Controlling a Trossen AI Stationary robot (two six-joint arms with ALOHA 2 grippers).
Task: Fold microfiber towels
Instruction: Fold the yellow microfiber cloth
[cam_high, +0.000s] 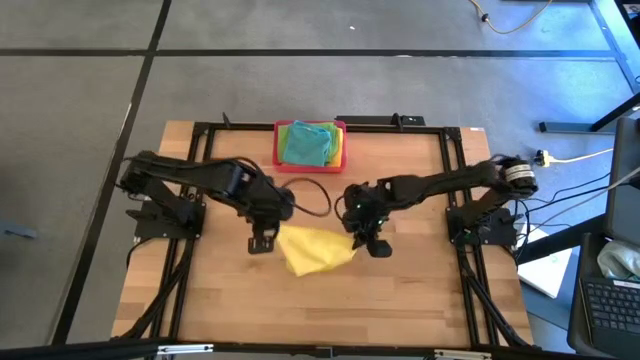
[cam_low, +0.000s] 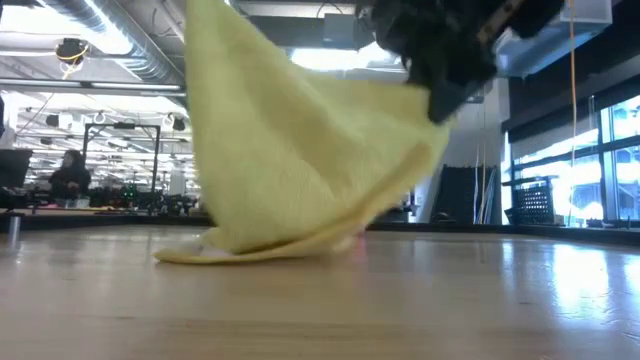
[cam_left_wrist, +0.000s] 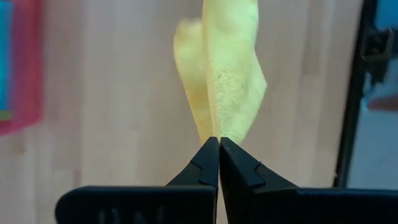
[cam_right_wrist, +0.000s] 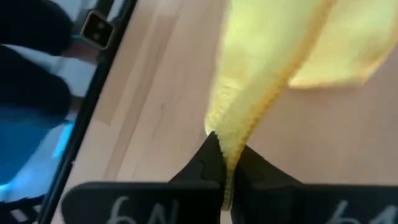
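Yellow towel (cam_high: 315, 250) lifted; pink tray (cam_high: 280, 150) behind

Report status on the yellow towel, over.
Left end effector shut on one corner of the soft yellow microfiber towel; right end effector shut on its other side. Towel part lifted, lower edge on wooden table. Nothing in the way.

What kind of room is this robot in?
Probably a robotics lab or workshop: a wooden table with two robot arms, exposed ceiling ducts, and workbenches behind.
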